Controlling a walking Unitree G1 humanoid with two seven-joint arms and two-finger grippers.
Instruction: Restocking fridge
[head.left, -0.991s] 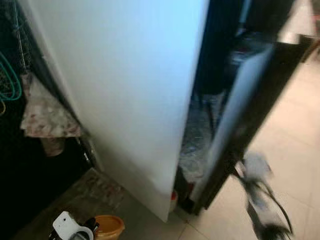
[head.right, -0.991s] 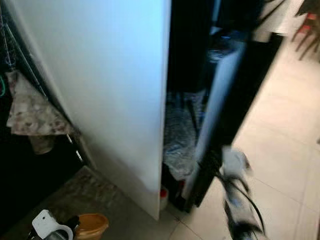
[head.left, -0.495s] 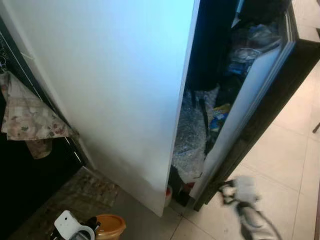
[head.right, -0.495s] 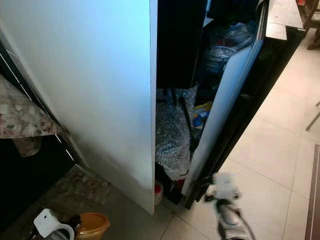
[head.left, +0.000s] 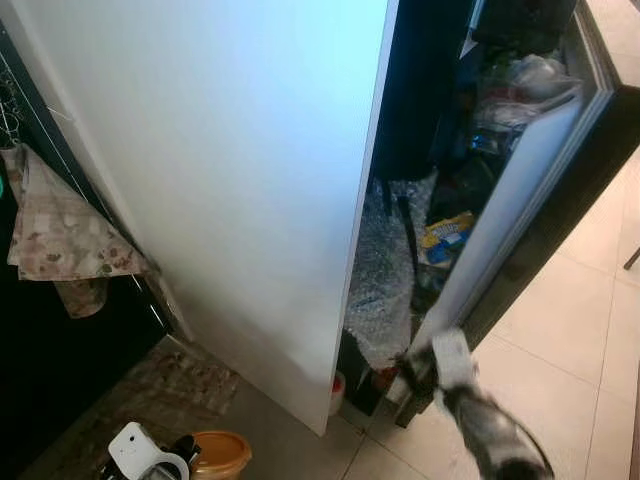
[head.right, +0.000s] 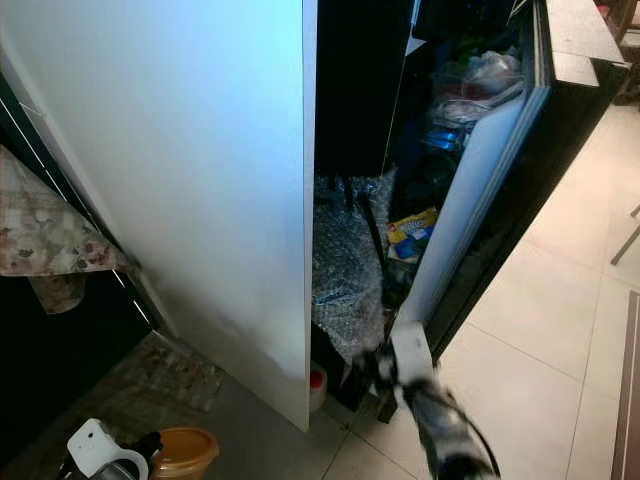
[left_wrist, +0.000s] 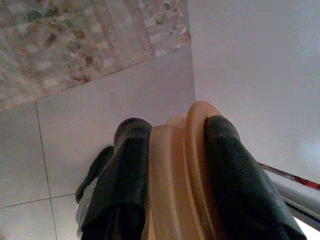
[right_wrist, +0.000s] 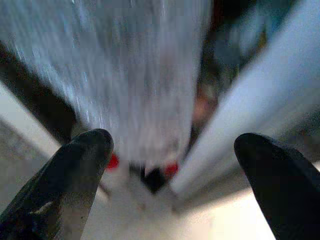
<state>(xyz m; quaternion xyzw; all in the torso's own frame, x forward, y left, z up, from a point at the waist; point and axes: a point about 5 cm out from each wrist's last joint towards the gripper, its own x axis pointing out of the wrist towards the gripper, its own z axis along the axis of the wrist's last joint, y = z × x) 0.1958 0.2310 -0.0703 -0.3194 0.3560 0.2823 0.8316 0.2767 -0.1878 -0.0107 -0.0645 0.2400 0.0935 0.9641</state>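
The right gripper (right_wrist: 170, 165), fingers apart, is swinging down from the right toward the fridge door (head.left: 500, 220) edge, probably to widen it. The left gripper (left_wrist: 172, 165) is clamping the orange tub (head.left: 218, 452) at lower left.

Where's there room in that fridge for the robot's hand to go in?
Not much. The lower fridge is stuffed with crinkly plastic bags, and the door shelves are packed too. The dark gap up high, between the white side panel and the open door, looks freest. The right gripper is open at the door's bottom edge.
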